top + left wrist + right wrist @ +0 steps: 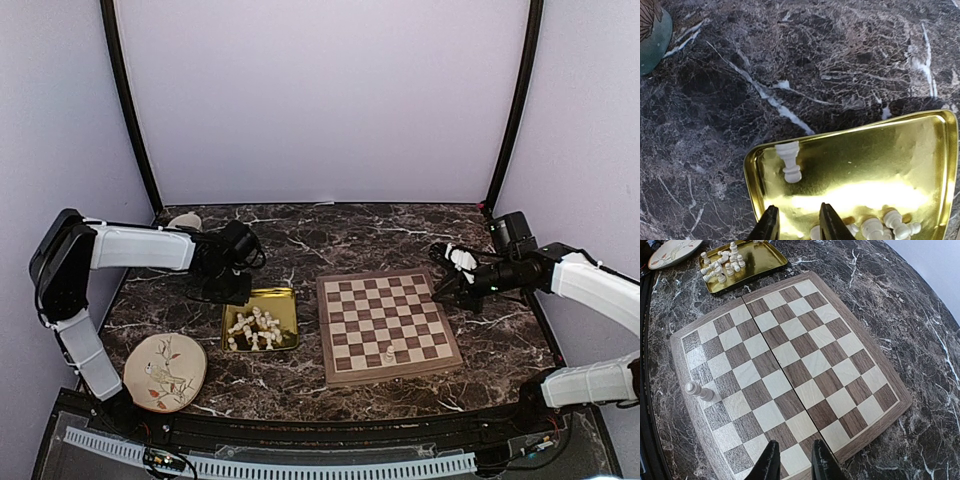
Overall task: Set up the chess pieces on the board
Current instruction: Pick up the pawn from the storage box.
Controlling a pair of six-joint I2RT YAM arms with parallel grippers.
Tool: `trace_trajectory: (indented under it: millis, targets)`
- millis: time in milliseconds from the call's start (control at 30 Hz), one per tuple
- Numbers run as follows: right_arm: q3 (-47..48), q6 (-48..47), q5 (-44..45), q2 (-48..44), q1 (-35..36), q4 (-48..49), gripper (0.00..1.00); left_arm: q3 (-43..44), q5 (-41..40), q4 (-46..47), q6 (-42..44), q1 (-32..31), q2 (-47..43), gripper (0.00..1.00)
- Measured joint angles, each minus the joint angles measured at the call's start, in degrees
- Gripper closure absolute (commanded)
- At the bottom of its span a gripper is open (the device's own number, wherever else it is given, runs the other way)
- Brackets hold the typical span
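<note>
The wooden board [325, 330] lies right of centre, and one cream piece [389, 354] stands near its front edge. It also shows on a left square in the right wrist view [699, 391]. The other chess pieces [255, 328] lie heaped in the gold tray [285, 295]. My left gripper [228, 290] is open and empty over the tray's far left corner. In the left wrist view [799, 222] one piece [790, 161] lies ahead of the fingers and several more [885, 225] lie to the right. My right gripper [440, 290] hovers open and empty over the board's right edge [875, 425].
A round cream plate with a bird drawing [165, 372] sits at the front left. A small pale round object [185, 220] stands behind the left arm. The tabletop is dark marble [350, 235], with purple walls close on three sides.
</note>
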Motion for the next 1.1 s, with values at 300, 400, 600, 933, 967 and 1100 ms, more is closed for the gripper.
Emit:
trace_trajectory:
  millis: [300,400,600,933,967,1100]
  targets:
    - [0.0,-0.31,0.0,0.33,0.0,0.02,0.77,0.2,0.26,1.07,-0.61,2.29,3.93,0.71]
    - [0.0,-0.42,0.0,0.55,0.0,0.04,0.77,0.66,0.46,1.55,-0.59,2.89,4.68,0.73]
    - [0.0,-0.68,-0.02,1.57,0.0,0.04,0.77,1.2,1.22,3.37,-0.35,3.15,5.92,0.71]
    - [0.0,-1.11,-0.02,2.27,0.0,0.04,0.76,2.27,1.07,3.43,-0.31,3.15,5.77,0.69]
    - [0.0,-1.2,-0.02,2.38,0.0,0.02,0.76,2.27,1.07,3.41,-0.22,3.15,5.77,0.7]
    - [0.0,-1.27,-0.02,2.69,0.0,0.02,0.76,2.27,1.11,3.82,0.15,3.15,5.92,0.72]
